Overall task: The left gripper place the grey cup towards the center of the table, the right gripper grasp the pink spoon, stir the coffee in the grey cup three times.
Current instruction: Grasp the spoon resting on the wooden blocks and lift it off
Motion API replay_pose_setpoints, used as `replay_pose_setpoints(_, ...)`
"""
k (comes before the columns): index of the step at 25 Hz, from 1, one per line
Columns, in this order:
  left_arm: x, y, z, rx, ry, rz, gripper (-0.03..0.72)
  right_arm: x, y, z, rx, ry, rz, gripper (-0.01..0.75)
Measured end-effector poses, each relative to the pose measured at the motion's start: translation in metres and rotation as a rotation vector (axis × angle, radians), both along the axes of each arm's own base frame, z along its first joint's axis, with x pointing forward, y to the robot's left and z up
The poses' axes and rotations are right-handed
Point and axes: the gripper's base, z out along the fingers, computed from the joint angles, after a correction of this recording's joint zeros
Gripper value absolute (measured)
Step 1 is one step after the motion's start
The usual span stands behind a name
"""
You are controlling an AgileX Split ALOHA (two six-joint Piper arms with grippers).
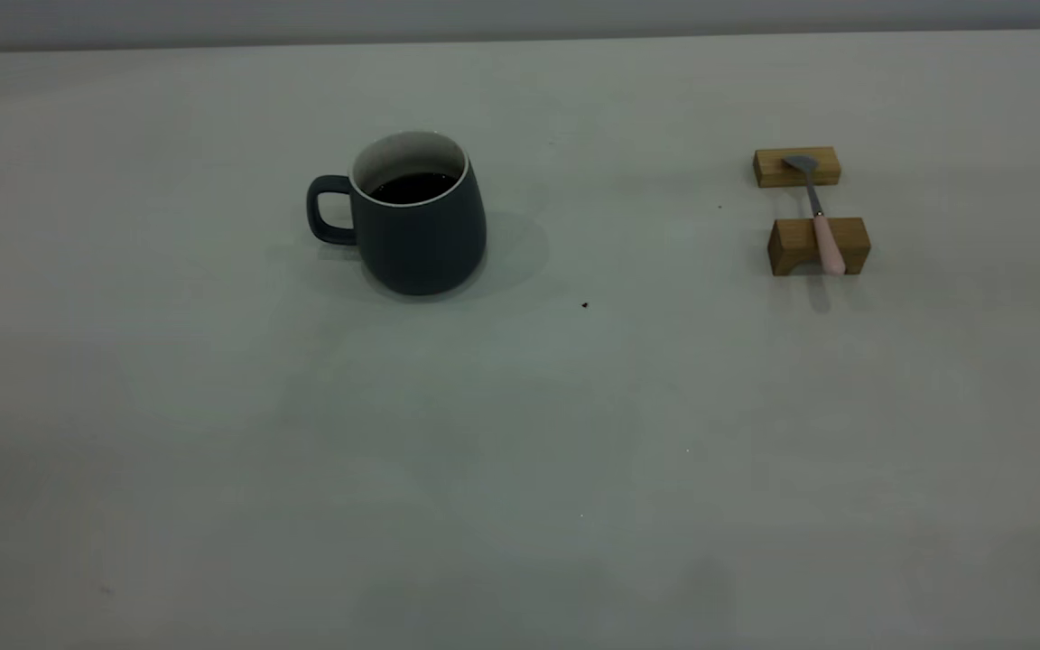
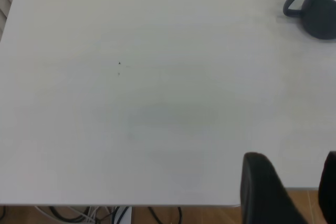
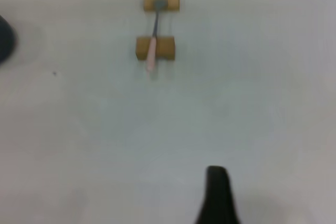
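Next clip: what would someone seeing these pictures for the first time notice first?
The grey cup stands upright left of the table's middle, its handle pointing left and dark coffee inside. To its right, the pink spoon lies bridged across two wooden blocks, bowl on the far one. Neither arm shows in the exterior view; only dark finger parts edge into the wrist views.

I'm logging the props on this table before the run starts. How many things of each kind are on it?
Dark slate-grey mug with coffee: 1
Small spoon with pale pink handle and grey metal bowl: 1, resting across the blocks
Tan wooden blocks: 2
Total: 4 on the pale grey-white table
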Motion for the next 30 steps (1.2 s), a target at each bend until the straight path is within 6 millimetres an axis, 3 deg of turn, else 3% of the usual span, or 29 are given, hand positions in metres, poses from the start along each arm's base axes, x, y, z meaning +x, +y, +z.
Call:
replay_pose_setpoints(3,0.0,0.0,0.0,0.0,0.0,0.0,0.337,0.051,0.002,-0.018,-0.001,0.105,0.022,0.718)
replay_pose_setpoints(8,0.0,0.0,0.0,0.0,0.0,0.0,0.337,0.127,0.008,-0.068,0.006,0.308,0.106,0.731)
replay_pose_setpoints(14,0.0,0.0,0.0,0.0,0.0,0.0,0.337,0.204,0.042,-0.141,-0.017,0.48,0.221,0.731)
replay_pose_setpoints(21,0.0,0.0,0.0,0.0,0.0,0.0,0.337,0.253,0.069,-0.21,-0.032,0.592,0.277,0.731)
replay_pose_setpoints(30,0.0,0.0,0.0,0.0,0.0,0.0,0.337,0.271,0.073,-0.238,-0.036,0.587,0.272,0.731)
